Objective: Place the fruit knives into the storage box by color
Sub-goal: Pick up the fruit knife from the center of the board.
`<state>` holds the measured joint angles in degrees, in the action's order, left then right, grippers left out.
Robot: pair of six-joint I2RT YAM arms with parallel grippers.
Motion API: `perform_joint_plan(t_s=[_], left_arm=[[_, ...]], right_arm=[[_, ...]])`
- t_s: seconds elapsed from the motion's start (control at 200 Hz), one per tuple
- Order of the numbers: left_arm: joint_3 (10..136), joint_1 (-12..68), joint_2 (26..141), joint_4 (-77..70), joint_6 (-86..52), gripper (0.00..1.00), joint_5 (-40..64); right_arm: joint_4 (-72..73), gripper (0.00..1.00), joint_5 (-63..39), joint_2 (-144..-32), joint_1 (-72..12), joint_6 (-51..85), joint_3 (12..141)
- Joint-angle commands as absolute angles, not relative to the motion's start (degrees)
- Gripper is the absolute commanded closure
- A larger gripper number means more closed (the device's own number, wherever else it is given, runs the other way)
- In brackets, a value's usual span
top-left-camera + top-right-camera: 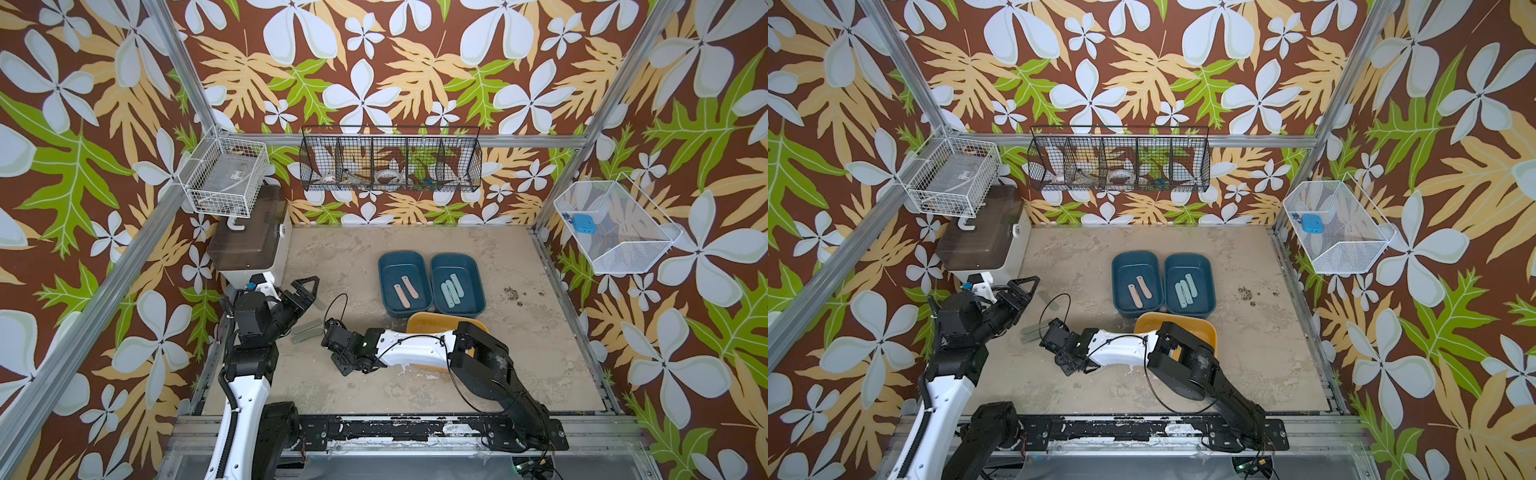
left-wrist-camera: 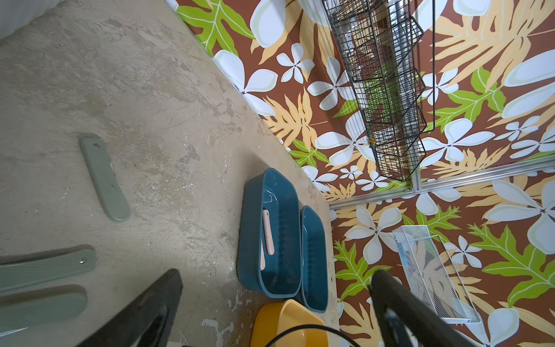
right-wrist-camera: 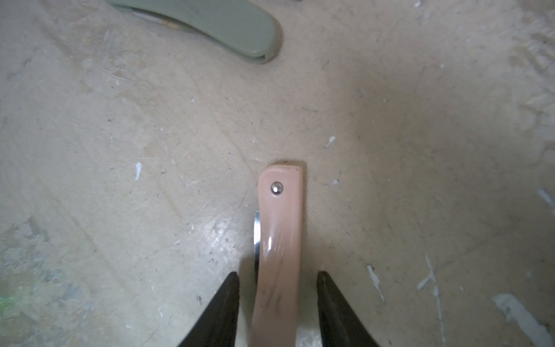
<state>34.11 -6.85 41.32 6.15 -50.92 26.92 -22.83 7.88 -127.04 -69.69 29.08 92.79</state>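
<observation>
A pale pink fruit knife (image 3: pixel 279 240) lies flat on the table between the fingers of my right gripper (image 3: pixel 277 275). The jaws are open, with a gap on each side of it. In both top views that gripper (image 1: pixel 334 338) hides this knife. Two pink knives (image 1: pixel 405 293) lie in the left blue storage box (image 1: pixel 402 258). Pale green knives (image 1: pixel 451 293) lie in the right blue box (image 1: pixel 455 258). Three grey-green knives (image 2: pixel 105 177) (image 2: pixel 45 267) (image 2: pixel 39 306) lie on the table near my left gripper (image 1: pixel 305 286), which is wide open and empty.
A yellow box (image 1: pixel 428 322) sits partly under my right forearm, just in front of the blue boxes. A brown-lidded case (image 1: pixel 249 237) stands at the back left. Wire baskets (image 1: pixel 390 162) (image 1: pixel 226 178) (image 1: pixel 615 226) hang on the walls. Dark crumbs (image 1: pixel 511 293) dot the table's right side.
</observation>
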Motion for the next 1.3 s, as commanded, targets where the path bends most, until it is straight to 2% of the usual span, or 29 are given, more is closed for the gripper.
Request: perform_joint_plan(t_s=[0.0, 0.4, 0.741, 1.066, 1.296], left_arm=[[34.0, -7.0, 41.3, 4.3, -51.4, 0.00, 27.3], [34.1, -7.0, 42.0, 4.0, -51.3, 0.00, 27.8], [35.7, -7.0, 43.2, 3.7, -51.5, 0.00, 28.9], [37.8, -6.5, 44.8, 0.4, -54.1, 0.00, 33.7], [39.3, 2.2, 47.4, -1.7, -54.8, 0.00, 29.4]], right_arm=[[-23.6, 0.60, 7.5, -127.9, -69.8, 28.7, 93.0], [-24.7, 0.76, 11.7, -127.0, -70.0, 27.7, 93.9], [-24.9, 0.76, 13.7, -119.8, -67.5, 27.2, 94.3], [-24.0, 0.76, 13.8, -110.7, -59.0, 25.8, 92.5], [-23.0, 0.76, 12.2, -107.8, -51.0, 23.9, 91.3]])
